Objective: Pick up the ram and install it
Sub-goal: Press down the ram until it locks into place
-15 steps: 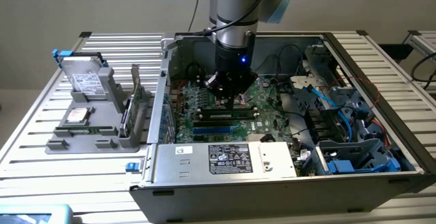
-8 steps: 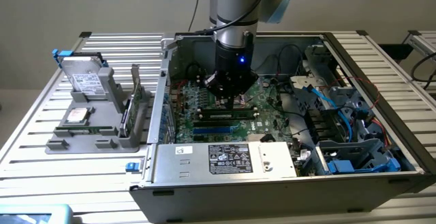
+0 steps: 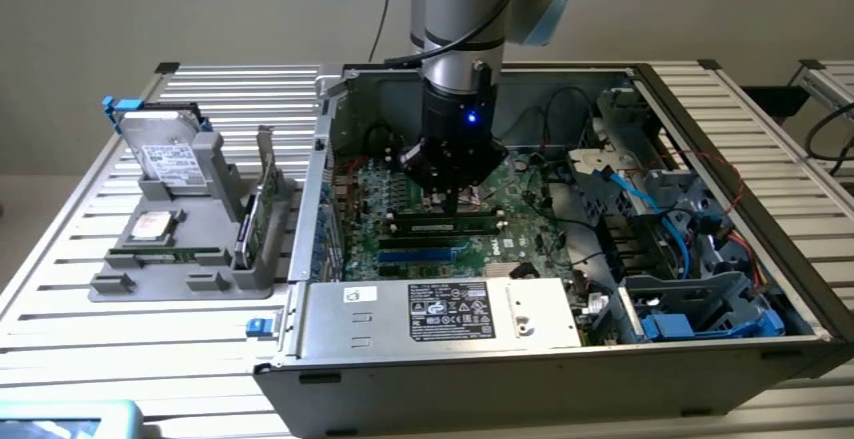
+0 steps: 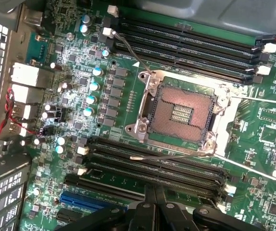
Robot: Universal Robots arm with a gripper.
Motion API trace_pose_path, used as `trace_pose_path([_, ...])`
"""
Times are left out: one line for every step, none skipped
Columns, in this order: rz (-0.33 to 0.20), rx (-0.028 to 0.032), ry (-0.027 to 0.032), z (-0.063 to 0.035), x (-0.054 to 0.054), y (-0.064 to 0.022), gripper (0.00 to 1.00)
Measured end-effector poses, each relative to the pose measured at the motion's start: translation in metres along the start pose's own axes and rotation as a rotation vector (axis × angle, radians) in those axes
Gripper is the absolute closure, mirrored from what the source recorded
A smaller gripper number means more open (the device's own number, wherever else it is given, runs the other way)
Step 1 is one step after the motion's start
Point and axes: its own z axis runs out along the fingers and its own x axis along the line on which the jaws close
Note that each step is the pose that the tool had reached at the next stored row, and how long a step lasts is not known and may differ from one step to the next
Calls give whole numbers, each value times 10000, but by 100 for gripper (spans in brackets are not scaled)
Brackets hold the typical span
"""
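The ram (image 3: 447, 227), a thin green stick with black chips, lies along a memory slot on the motherboard (image 3: 390, 199) inside the open computer case. My gripper (image 3: 447, 199) hangs straight down just above its middle, and I cannot tell whether they touch. In the wrist view my gripper (image 4: 153, 197) has its dark fingers pressed together, shut, with nothing visible between them. It sits over the row of black memory slots (image 4: 152, 168) beside the empty CPU socket (image 4: 181, 113). The fingers hide at most the middle of the ram in that view.
The case wall (image 3: 320, 169) and the power supply (image 3: 441, 311) hem in the board. Cables and drive bays (image 3: 681, 259) crowd the exterior view's right. Outside, on the left, a grey holder (image 3: 114, 284) carries a hard drive (image 3: 167, 154), an upright expansion card (image 3: 267, 204) and another thin green stick (image 3: 167, 256).
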Motion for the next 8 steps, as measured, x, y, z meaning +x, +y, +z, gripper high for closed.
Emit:
trace_pose_path([89, 1, -11, 0, 0, 0, 89])
trace_pose_path([174, 2, -20, 0, 0, 0, 89])
trace_pose_path([255, 7, -29, 0, 0, 0, 89])
trace_pose_path([339, 12, -39, -1, 0, 0, 89])
trace_pose_path([420, 17, -48, -1, 0, 0, 89])
trace_pose_path([499, 22, -56, -1, 0, 0, 89])
trace_pose_path([581, 30, -68, -2, 1, 0, 89])
trace_pose_path([661, 37, -81, -2, 1, 0, 89])
